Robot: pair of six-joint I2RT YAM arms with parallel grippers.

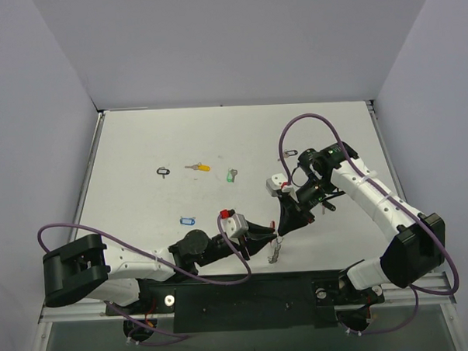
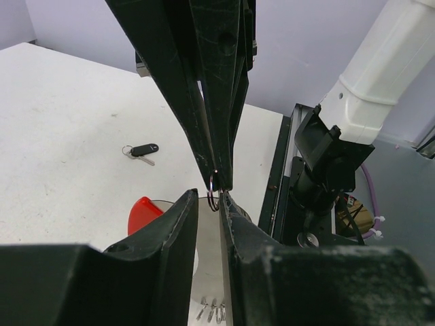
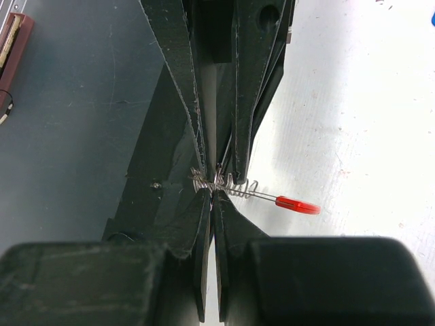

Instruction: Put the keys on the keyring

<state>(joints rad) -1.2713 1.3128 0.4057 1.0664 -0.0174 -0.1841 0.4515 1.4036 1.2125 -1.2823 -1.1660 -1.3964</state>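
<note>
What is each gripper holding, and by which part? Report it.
Right gripper pinches the keyring by its metal ring; left gripper straddles that ring with a gap, holding nothing.

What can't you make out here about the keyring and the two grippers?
- Left wrist view: whether the left gripper pinches the keyring; its thin ring sits in the narrow gap between the jaws.
- Top view: the contact point, covered by the right gripper and the left one.
- Left wrist view: silver pieces cut by the bottom edge; keys or chain, unclear.
- Right wrist view: chain loops blurred, too small to count.
</note>
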